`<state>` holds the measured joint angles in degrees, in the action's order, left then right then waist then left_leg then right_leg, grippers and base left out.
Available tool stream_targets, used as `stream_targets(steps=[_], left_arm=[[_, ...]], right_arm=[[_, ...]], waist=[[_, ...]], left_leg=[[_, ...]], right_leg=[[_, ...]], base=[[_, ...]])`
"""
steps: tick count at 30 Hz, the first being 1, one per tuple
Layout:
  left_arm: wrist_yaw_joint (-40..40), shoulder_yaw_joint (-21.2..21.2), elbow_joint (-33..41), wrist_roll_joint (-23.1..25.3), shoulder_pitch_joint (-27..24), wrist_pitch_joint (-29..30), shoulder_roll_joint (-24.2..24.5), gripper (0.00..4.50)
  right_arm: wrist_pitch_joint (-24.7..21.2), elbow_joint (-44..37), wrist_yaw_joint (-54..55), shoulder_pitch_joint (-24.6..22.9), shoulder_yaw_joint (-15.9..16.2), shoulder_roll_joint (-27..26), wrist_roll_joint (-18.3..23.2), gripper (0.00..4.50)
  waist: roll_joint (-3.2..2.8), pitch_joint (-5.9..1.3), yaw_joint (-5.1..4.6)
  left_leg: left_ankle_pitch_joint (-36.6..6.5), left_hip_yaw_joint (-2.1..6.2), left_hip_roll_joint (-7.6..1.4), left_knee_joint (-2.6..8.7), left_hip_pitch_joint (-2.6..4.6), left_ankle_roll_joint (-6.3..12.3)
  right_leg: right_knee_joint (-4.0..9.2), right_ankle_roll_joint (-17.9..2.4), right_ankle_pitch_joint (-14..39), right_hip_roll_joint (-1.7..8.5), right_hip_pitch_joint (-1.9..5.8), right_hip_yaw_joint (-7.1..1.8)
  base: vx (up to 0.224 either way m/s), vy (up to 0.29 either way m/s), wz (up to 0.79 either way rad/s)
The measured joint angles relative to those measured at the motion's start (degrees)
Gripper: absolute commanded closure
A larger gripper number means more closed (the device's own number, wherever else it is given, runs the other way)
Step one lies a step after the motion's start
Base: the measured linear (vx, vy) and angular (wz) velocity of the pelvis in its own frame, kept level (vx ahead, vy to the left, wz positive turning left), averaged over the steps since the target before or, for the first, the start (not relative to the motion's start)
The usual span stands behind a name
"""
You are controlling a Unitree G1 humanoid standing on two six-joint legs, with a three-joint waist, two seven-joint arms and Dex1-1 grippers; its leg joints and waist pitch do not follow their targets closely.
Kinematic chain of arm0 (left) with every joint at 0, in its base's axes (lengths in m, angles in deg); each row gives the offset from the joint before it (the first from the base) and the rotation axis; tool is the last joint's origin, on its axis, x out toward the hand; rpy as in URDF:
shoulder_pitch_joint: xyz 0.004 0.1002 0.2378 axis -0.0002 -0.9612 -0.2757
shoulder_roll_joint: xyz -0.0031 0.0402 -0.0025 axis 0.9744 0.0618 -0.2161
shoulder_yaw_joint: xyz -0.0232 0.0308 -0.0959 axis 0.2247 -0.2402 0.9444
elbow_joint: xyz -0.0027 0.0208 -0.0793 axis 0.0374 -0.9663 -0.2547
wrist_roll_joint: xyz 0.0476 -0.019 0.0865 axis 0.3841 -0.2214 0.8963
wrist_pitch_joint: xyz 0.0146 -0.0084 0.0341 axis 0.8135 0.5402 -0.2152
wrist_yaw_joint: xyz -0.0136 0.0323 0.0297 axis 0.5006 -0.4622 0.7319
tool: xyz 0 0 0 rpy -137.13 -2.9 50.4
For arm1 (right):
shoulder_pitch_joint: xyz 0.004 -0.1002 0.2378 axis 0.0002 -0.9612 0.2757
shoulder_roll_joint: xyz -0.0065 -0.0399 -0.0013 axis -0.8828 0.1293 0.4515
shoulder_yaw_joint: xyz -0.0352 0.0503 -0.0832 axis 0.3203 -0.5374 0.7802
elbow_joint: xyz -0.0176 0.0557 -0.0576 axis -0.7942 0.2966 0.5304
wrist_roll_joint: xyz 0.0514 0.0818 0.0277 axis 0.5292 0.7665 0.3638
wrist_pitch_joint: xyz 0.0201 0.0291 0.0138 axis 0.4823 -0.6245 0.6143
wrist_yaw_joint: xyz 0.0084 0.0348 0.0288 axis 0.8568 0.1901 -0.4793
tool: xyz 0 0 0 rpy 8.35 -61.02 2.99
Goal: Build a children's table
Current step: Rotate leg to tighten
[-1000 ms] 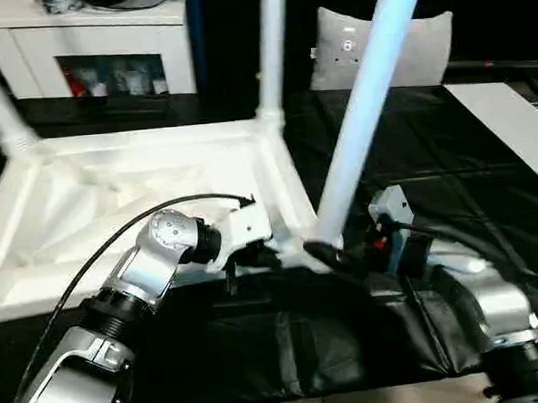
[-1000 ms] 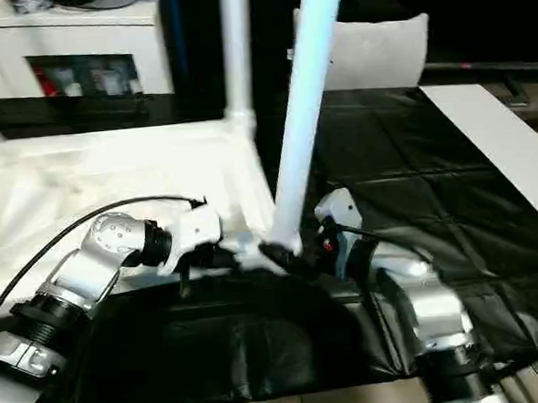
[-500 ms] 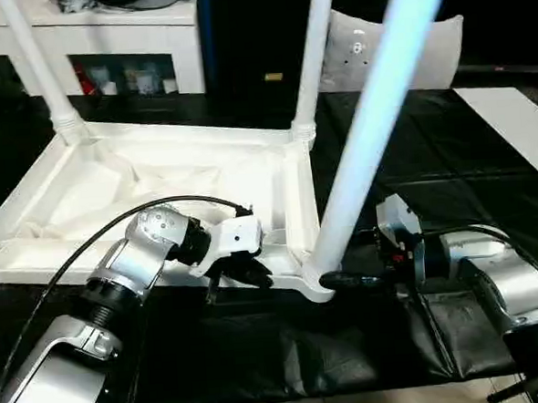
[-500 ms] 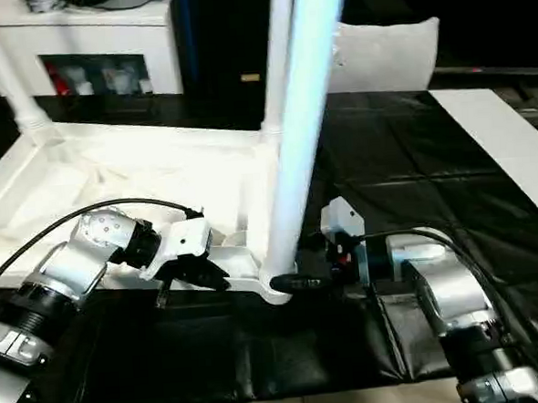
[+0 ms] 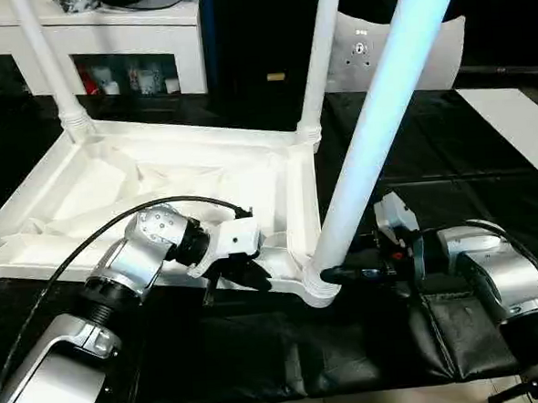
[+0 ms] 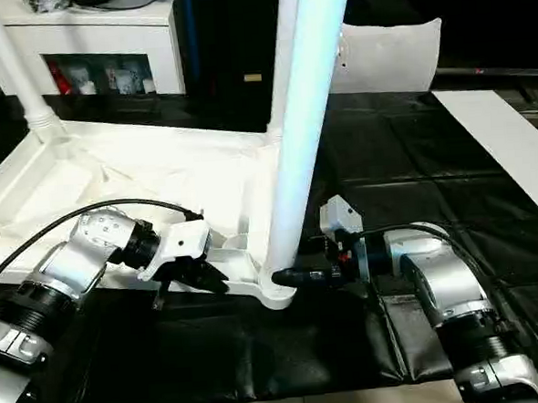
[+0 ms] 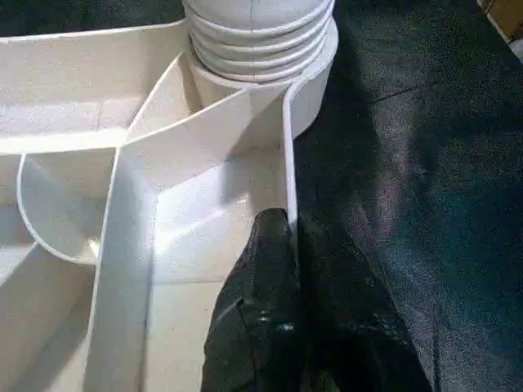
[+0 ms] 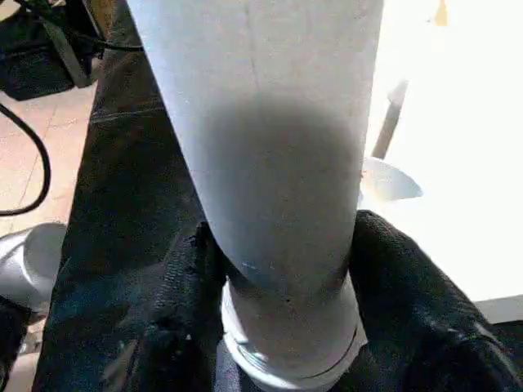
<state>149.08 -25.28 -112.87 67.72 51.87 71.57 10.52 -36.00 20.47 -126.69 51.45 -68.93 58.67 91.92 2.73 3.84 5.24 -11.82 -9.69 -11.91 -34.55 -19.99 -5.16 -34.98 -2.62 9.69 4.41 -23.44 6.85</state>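
Right claw point(image 8: 278, 269) apparently grips leg point(image 5: 374, 131); left claw point(image 7: 282, 245) pinches rim point(image 7: 288, 163).

Both forearms are silver, ribbed metal cylinders with black ringed joints. The left arm point(image 5: 144, 255) has a rounded silver wrist housing with small screws, a white block behind its black-fingered left end effector point(image 5: 241, 274), and a black cable arching over it. The right arm point(image 5: 493, 279) carries a pale grey box with a red mark near its right end effector point(image 5: 333, 275)
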Motion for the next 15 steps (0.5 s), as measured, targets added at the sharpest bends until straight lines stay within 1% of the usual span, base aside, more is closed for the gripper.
stream_targets(steps=[2,5,7,10,11,12,14,15], left_arm=[[-0.01,0.03,0.01,-0.23,0.0,0.71,-0.25,4.5],[-0.23,0.21,0.12,-0.61,0.0,3.03,-0.76,4.5],[-1.21,0.83,0.55,-0.65,-0.11,6.59,-1.45,4.5],[-4.16,1.49,1.41,-0.41,-0.17,11.51,-1.93,4.5],[-5.56,2.06,1.42,-0.14,-0.19,13.08,-2.4,4.5],[-7.34,2.61,1.43,0.28,-0.19,14.59,-3.02,4.5],[-11.24,3.66,1.43,0.8,-0.12,17.44,-4.46,4.5],[-14.67,4.6,1.28,1.54,0.04,19.34,-5.89,4.5]], right_arm=[[-0.81,-0.26,0.2,-0.06,-0.06,-0.01,0.16,2.58],[-3.83,-2.41,1.96,-1.29,-0.49,-0.27,0.58,2.6],[-7.06,-4.97,5.09,-3.22,-1.63,-1.51,1.35,2.6],[-10.31,-7.16,11.62,-4.68,-3.16,-3.93,1.48,2.6],[-11.36,-7.73,14.37,-4.9,-3.78,-5.07,1.05,2.6],[-12.41,-8.13,17.61,-4.93,-4.47,-6.48,0.35,2.6],[-14.78,-8.74,24.51,-4.86,-6.24,-10.03,-0.9,2.6],[-16.36,-8.93,30.64,-4.45,-7.7,-13.4,-2.17,2.6]], waist=[[-0.01,0.0,0.01],[-0.02,-0.01,0.07],[-0.05,-0.03,0.06],[-0.08,-0.05,-0.34],[-0.08,-0.05,-0.6],[-0.08,-0.05,-1.12],[-0.07,-0.06,-2.19],[-0.07,-0.06,-2.99]], left_leg=[[0.0,0.0,0.0,0.0,0.0,0.0],[0.0,0.0,0.0,0.01,0.03,0.0],[0.0,0.0,0.01,0.0,0.09,-0.01],[0.04,-0.02,0.01,0.0,0.42,-0.09],[0.05,-0.02,0.02,0.0,0.58,-0.12],[0.07,-0.02,0.03,0.0,0.7,-0.15],[0.08,-0.01,0.04,0.01,0.85,-0.18],[0.1,0.0,0.04,0.0,0.88,-0.21]], right_leg=[[0.0,-0.01,0.0,0.0,0.0,0.0],[0.01,0.0,0.0,0.0,0.03,0.0],[0.01,0.05,0.03,0.02,0.09,0.0],[0.02,0.27,0.13,0.02,0.28,-0.02],[0.02,0.28,0.13,0.01,0.38,-0.02],[0.06,0.3,0.14,0.01,0.45,-0.01],[0.12,0.31,0.15,-0.01,0.55,0.0],[0.17,0.31,0.14,-0.02,0.55,0.03]], base=[[0.0,0.0,0.0],[0.0,0.0,0.0],[0.0,0.0,0.0],[0.0,0.0,0.0],[0.0,0.0,0.0],[0.0,0.0,0.0],[0.0,0.0,0.0],[0.0,0.0,0.0]])
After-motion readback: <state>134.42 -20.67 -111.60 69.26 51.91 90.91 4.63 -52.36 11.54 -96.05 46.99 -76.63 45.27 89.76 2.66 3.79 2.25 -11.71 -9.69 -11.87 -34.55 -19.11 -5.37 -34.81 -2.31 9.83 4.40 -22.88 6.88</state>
